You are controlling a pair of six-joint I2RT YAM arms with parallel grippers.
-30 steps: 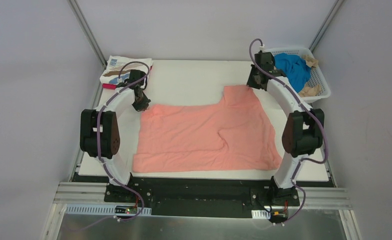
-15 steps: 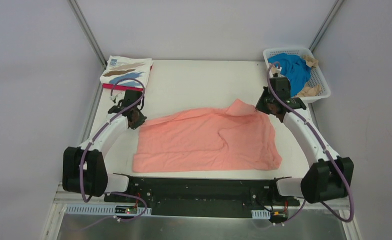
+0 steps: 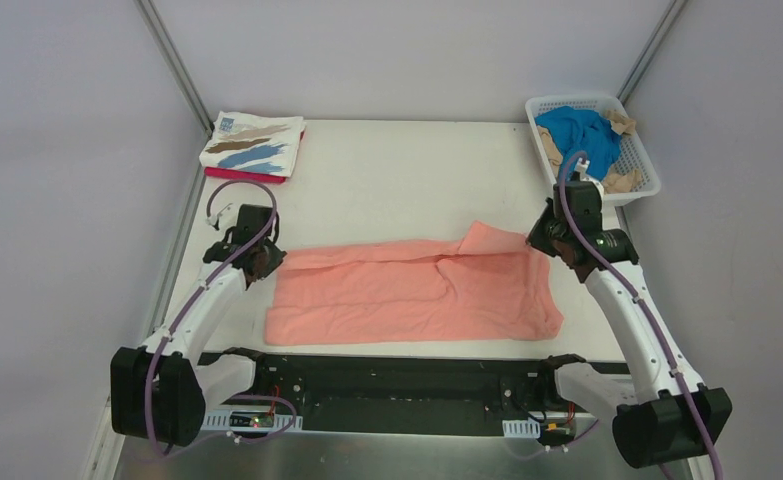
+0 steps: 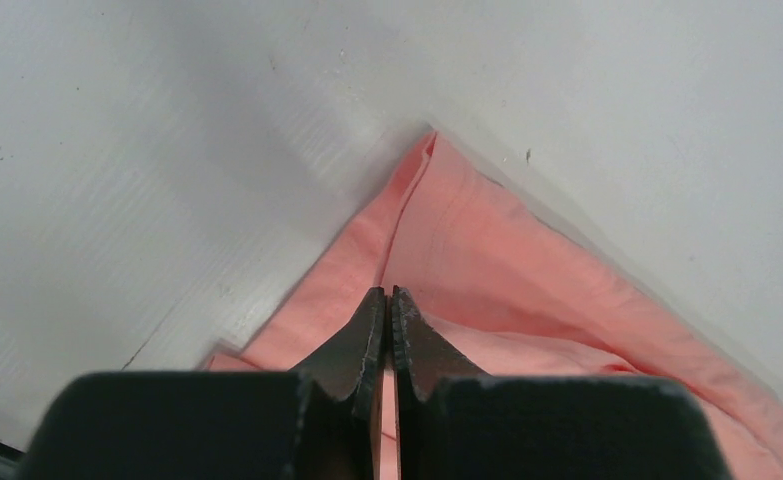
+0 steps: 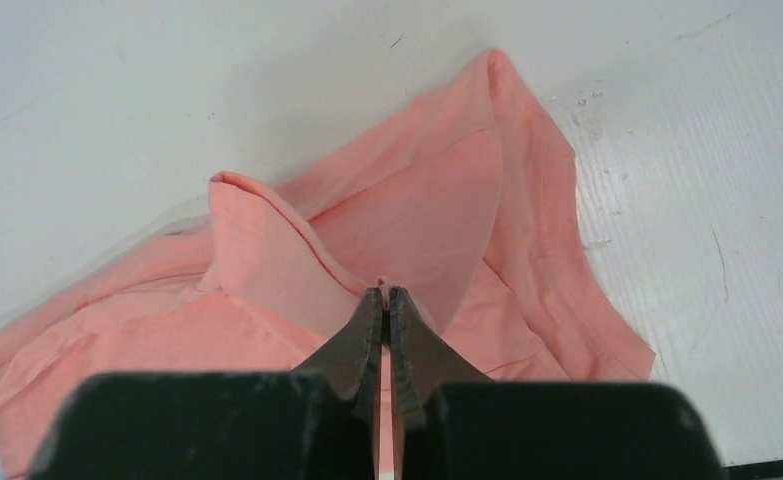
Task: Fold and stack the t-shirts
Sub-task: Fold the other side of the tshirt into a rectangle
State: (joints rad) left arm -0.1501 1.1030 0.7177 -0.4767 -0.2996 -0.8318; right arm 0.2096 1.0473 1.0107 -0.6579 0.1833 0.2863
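A large salmon-pink t-shirt [image 3: 407, 295] lies across the near half of the table, its far part doubled over toward the front. My left gripper [image 3: 265, 258] is shut on the shirt's far left corner. My right gripper [image 3: 545, 240] is shut on its far right edge. In the left wrist view the gripper [image 4: 388, 295] pinches a thin fold of pink t-shirt [image 4: 487, 250]. In the right wrist view the gripper [image 5: 384, 292] holds a lifted flap of the t-shirt [image 5: 417, 210], with a sliver of cloth between the tips.
A folded white t-shirt with brown and blue brushstrokes [image 3: 252, 145] rests on a magenta one [image 3: 245, 175] at the far left corner. A white lattice basket [image 3: 577, 99] at the far right holds a bright blue tee [image 3: 582, 135] and a tan one [image 3: 622, 182].
Both arms have pulled back toward the near edge, dragging the pink shirt's far edge with them. The shirt has gone from spread flat to a narrower, doubled band.
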